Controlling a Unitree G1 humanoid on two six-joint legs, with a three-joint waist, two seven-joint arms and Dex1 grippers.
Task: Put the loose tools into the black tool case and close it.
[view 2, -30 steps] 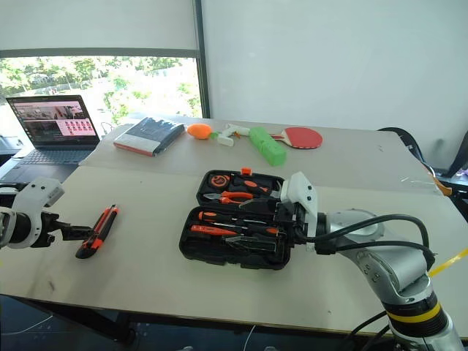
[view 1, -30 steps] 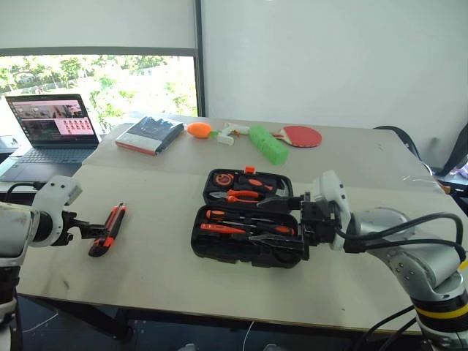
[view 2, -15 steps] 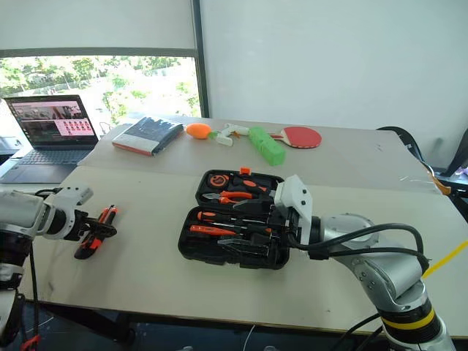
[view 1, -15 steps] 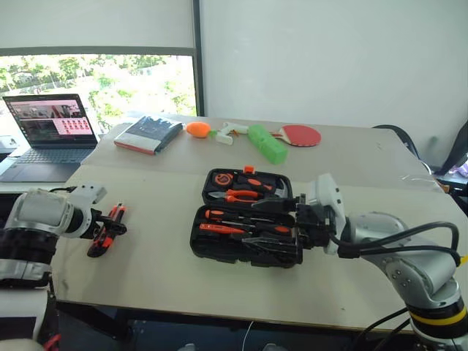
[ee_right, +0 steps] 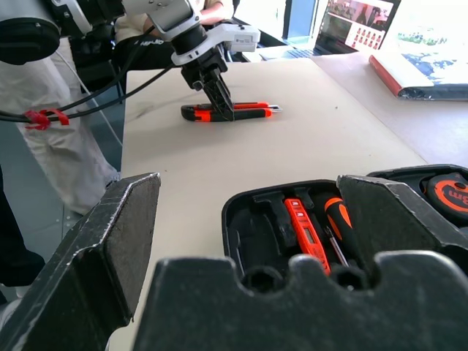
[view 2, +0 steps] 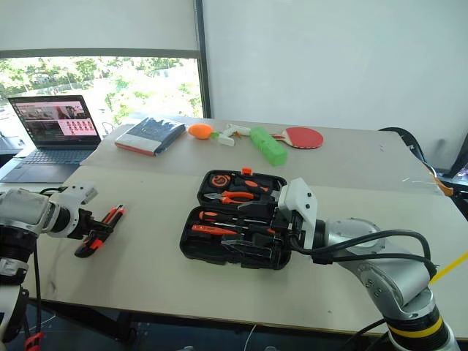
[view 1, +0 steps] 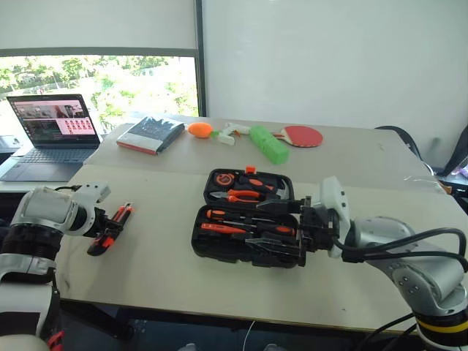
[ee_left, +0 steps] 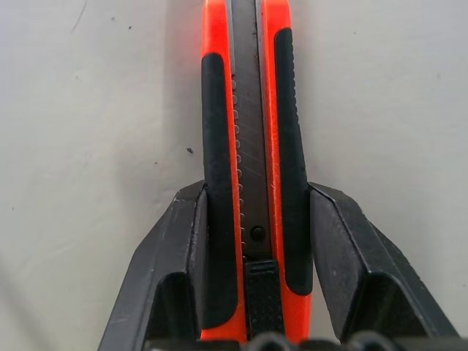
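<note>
An orange-and-black utility knife (view 1: 123,213) lies flat on the table near its left edge. My left gripper (view 1: 108,228) reaches down over it, and in the left wrist view its two fingers (ee_left: 189,241) press against both sides of the knife (ee_left: 252,131), shut on it. The black tool case (view 1: 207,245) lies open in the middle of the table, with orange-handled tools in the slots of both halves. At the case's right side my right gripper (view 1: 267,225) stands wide open over the near half, holding nothing. The right wrist view shows the case (ee_right: 241,212) and the knife (ee_right: 256,110).
A laptop (view 1: 51,128) stands open at the far left. At the back of the table lie a dark book (view 1: 150,135), an orange object (view 1: 199,129), a green cylinder (view 1: 268,144) and a red paddle (view 1: 302,136). Bare tabletop lies between knife and case.
My left gripper came forward and down over the knife, and its fingers closed from wide open onto the knife's sides. The right gripper stayed put and open.
</note>
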